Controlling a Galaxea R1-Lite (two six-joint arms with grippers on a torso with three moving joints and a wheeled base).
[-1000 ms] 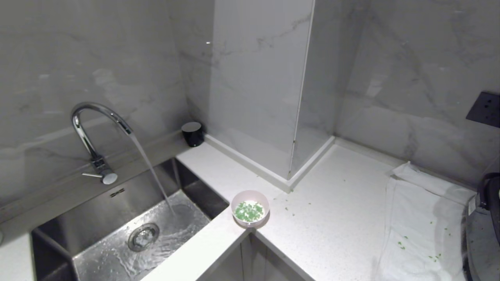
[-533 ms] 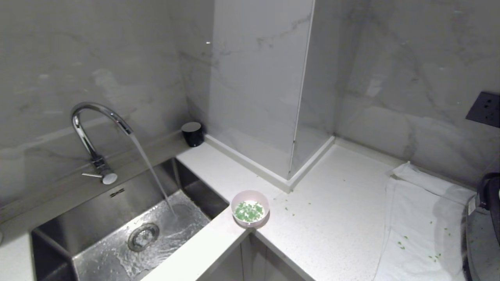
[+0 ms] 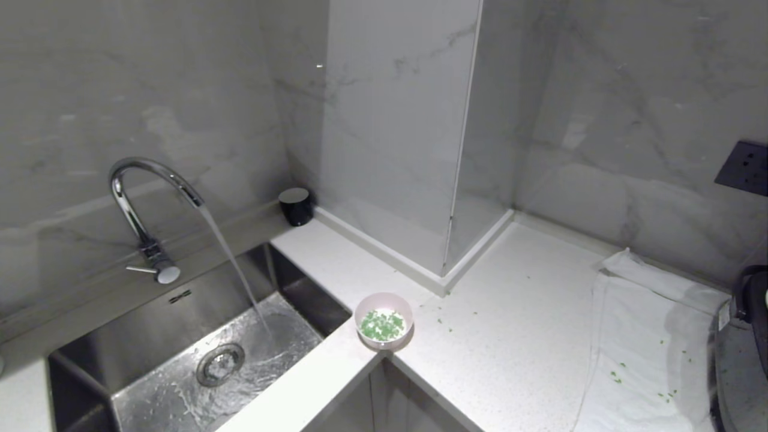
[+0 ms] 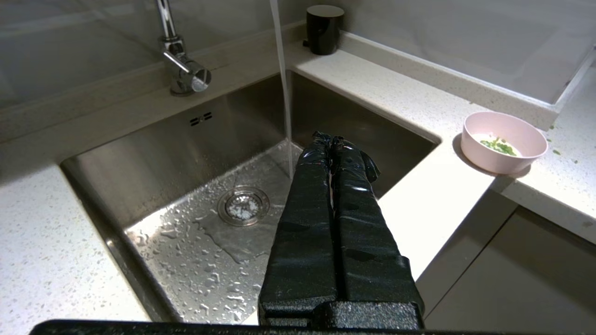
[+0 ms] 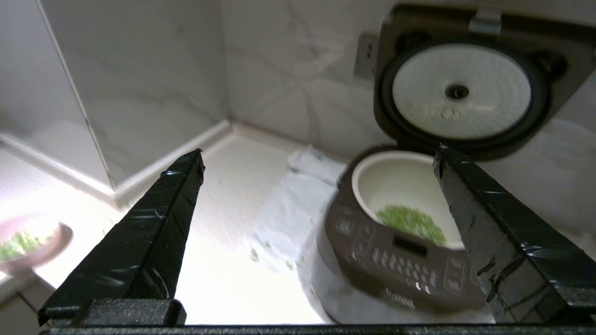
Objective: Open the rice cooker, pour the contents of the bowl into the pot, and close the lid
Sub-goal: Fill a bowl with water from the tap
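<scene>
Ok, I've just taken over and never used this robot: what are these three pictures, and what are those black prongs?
The wide picture comes from the robot's head, looking down at a kitchen corner; neither arm shows in it. The other two come from cameras on its wrists, so the black prongs are its own fingers.

The left hand is shut, holds nothing, and is above the sink, where the tap is running. The right hand is wide open and empty, facing the cooker.

On the counter stands the bowl with green bits in it; some more lie scattered around it and on a white cloth. A black cup stands by the wall. The cooker's lid is up, and there are green bits in its pot too.
</scene>
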